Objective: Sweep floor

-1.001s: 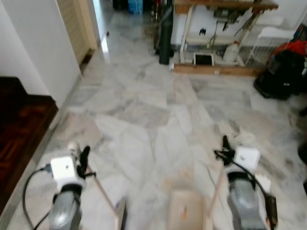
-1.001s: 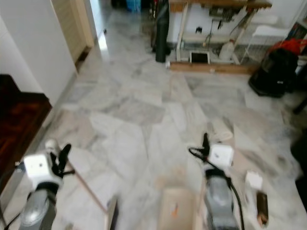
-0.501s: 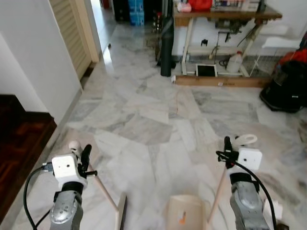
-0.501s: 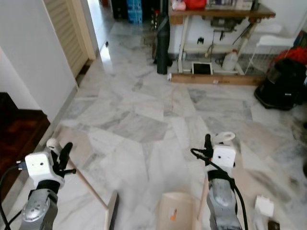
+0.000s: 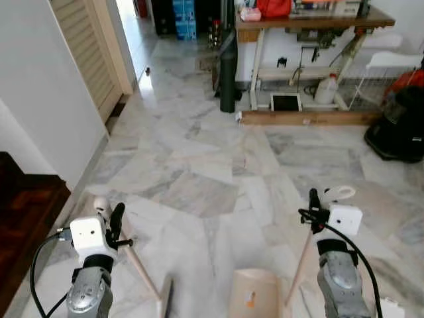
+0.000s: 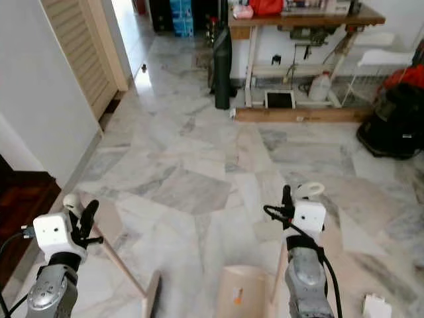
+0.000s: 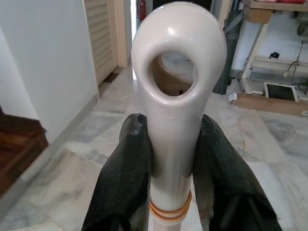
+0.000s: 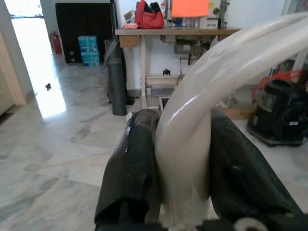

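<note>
- The left gripper pinches the cream plastic broom handle with a hanging loop just under the loop; the broom head rests low on the grey marble floor.
- The right gripper pinches the cream dustpan handle; the beige dustpan sits between the arms.
- Both look light and stiff, but the glossy plastic is probably slippery, so a firm grip near the top seems right.
</note>
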{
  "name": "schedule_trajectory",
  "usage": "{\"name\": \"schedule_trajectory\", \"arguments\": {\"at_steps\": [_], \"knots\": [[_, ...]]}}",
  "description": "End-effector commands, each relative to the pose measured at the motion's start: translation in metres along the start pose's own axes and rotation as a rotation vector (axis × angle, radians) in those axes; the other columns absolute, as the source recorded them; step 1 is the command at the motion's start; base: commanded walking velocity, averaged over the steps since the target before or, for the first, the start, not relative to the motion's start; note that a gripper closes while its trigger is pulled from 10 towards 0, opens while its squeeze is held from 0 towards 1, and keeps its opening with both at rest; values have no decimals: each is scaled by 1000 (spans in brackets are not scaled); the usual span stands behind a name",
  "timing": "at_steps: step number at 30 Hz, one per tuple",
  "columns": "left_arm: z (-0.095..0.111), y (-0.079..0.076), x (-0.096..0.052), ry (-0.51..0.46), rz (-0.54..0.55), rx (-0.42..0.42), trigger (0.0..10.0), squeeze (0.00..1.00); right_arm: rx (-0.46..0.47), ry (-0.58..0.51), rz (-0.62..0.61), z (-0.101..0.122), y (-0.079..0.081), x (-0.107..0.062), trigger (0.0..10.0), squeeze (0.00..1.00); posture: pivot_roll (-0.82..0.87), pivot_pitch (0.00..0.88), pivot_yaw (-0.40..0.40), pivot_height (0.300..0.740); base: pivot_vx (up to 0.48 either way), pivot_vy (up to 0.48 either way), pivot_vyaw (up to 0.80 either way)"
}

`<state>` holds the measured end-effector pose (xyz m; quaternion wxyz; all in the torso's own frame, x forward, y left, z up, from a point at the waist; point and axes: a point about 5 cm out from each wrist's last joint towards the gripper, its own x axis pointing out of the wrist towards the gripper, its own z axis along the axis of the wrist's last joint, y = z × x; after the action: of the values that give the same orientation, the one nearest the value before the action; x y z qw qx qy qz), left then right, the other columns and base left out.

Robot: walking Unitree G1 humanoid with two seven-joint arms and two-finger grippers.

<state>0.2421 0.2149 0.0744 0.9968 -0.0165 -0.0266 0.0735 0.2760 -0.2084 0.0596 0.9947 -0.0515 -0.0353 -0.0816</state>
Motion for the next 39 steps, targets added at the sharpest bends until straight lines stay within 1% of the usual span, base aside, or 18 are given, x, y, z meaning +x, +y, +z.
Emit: {"name": "schedule_trajectory", "arguments": {"at_steps": [1,6,16,19,22,32,34,39], "knots": [[8,7,3,-34,12,26,10000,0,18,-46,10,10,6,6,10000,0,-33,67,22,740,412,0,0],[9,9,5,-37,15,29,10000,0,17,-53,-5,12,2,8,10000,0,-37,77,27,740,401,0,0],[10,9,5,-39,14,21,10000,0,20,-46,-6,10,4,6,10000,0,-32,88,29,740,0,0,0],[11,8,6,-43,14,20,10000,0,43,-23,-14,7,5,6,10000,0,-31,93,31,740,0,0,-785],[12,8,6,-45,14,20,10000,0,31,-20,-10,7,5,7,10000,0,-31,94,30,740,0,0,-777],[11,7,7,-35,16,9,10000,0,32,-20,-14,8,4,8,10000,0,-32,89,27,740,0,0,-775],[10,7,7,-35,19,10,10000,0,32,-19,-13,8,4,8,10000,0,-30,89,27,740,0,480,-775],[10,8,7,-33,20,14,10000,0,31,-20,-13,8,4,8,10000,0,-31,89,27,740,0,0,-775]]}}
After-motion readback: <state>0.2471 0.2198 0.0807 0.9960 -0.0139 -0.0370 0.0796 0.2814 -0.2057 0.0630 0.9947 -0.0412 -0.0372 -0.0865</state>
